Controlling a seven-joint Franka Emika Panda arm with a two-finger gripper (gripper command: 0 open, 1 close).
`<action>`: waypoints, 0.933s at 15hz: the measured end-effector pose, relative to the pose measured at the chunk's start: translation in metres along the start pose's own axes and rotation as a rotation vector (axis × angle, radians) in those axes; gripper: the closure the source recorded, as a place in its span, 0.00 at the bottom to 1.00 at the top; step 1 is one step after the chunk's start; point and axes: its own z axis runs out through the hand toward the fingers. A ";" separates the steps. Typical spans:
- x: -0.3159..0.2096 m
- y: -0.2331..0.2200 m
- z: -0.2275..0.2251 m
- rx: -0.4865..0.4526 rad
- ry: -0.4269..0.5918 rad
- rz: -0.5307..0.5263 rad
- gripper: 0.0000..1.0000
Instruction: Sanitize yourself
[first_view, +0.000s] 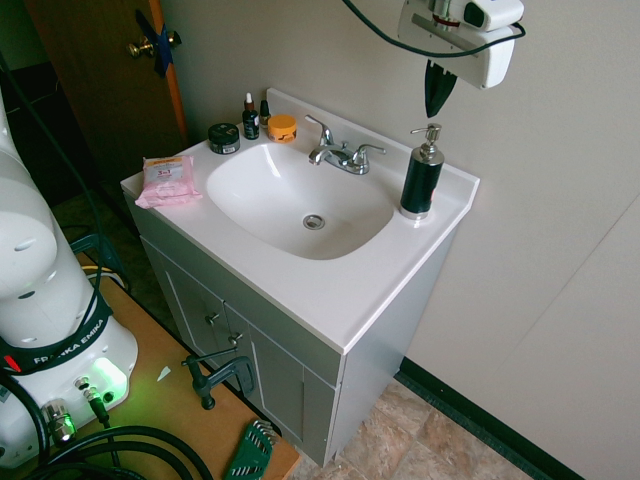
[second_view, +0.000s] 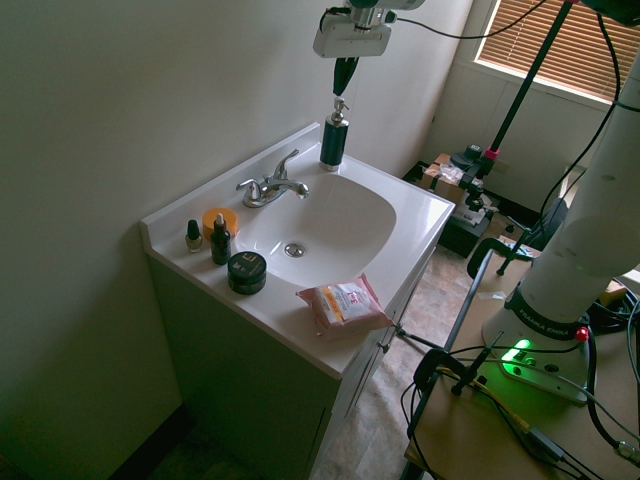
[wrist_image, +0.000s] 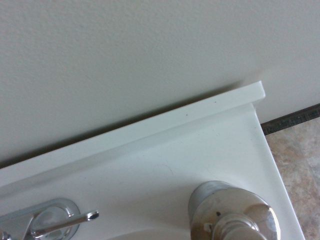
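Seen left to right in the first exterior view: one brown door (first_view: 100, 70) with a brass knob, one pink pack of wipes (first_view: 166, 180) on the left end of the white table (first_view: 330, 295), one black round jar (first_view: 224, 138), two small dark dropper bottles (first_view: 251, 118) close together against the back ledge, one orange jar (first_view: 282, 127) just beside them, one chrome faucet (first_view: 340, 153) with two handles, one oval white sink (first_view: 300, 200) with a single drain, one dark soap dispenser (first_view: 422, 175) with a chrome pump at the right back corner. One white robot arm (first_view: 40, 290), base at lower left, marked "FRANKA EMIKA"; gripper (first_view: 438, 100) hanging high by the wall, directly above the pump, apart from it. Fingers (second_view: 344, 75) pressed together into one dark point, grasping nothing. In the wrist view, pump top (wrist_image: 232, 215) close below, faucet handle beside it. Pale textured walls, grey cabinet doors under the table, mottled stone-look floor with dark baseboard, window blinds (second_view: 560, 45) in the second exterior view.
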 end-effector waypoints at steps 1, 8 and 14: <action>0.001 0.001 0.001 -0.002 -0.001 0.003 1.00; 0.005 0.006 0.008 -0.011 -0.014 0.016 1.00; 0.006 0.008 0.024 -0.013 -0.017 0.022 1.00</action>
